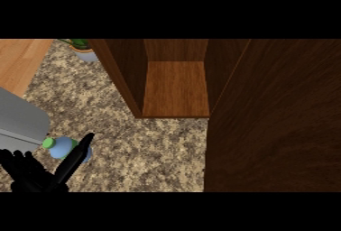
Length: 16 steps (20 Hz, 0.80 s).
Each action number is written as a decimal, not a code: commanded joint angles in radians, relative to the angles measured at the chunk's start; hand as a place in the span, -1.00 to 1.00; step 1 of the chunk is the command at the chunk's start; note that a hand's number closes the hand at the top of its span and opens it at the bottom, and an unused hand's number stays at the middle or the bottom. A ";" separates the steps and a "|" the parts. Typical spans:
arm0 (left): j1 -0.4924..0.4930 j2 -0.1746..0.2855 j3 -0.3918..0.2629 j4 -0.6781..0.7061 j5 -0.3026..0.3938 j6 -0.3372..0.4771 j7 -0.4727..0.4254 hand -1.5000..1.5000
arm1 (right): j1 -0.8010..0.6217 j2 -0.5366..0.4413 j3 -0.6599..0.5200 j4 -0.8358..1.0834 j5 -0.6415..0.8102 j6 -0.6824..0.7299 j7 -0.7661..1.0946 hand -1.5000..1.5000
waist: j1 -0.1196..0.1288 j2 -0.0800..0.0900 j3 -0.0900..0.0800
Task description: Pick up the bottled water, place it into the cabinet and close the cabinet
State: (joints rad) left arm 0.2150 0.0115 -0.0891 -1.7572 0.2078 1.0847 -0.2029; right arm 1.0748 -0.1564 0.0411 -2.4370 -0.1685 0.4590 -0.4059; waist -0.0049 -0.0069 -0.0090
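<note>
The bottled water point(61, 147) is pale blue with a green cap and lies on the speckled counter at the lower left, cap pointing left. My left hand point(32, 175) comes in at the lower left corner, open, fingers straight up. Its thumb point(76, 158) stretches up across the bottle's right side, hiding part of it. The cabinet point(174, 88) stands at top centre with its wooden inside showing and nothing on its shelf. Its open door point(279, 117) fills the right side of the view. My right hand does not show.
A grey block point(20, 122) sits at the left edge just above the bottle. A potted plant point(82, 48) stands at the top, left of the cabinet. A light wooden surface point(21, 58) fills the top left corner. Speckled counter point(153, 149) lies between bottle and cabinet.
</note>
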 commanded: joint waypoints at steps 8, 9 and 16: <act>-0.056 -0.011 0.241 0.387 0.405 -0.350 -0.460 -1.00 | 0.056 -0.015 -0.078 -0.102 -0.082 0.023 -0.039 -1.00 | 0.002 0.008 0.003; -0.036 -0.011 0.226 0.386 0.448 -0.385 -0.509 -1.00 | 0.104 -0.021 -0.085 -0.131 -0.099 0.041 -0.051 -1.00 | -0.003 0.005 0.003; -0.143 -0.011 0.346 0.654 0.566 -0.706 -0.671 -1.00 | 0.120 -0.030 -0.119 -0.117 -0.109 0.064 -0.067 -1.00 | -0.012 0.009 0.005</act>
State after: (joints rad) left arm 0.1199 0.0001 0.1994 -1.2349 0.7160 0.5282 -0.7896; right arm 1.1572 -0.1763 -0.0354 -2.4343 -0.1715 0.5160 -0.5110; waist -0.0123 0.0006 -0.0051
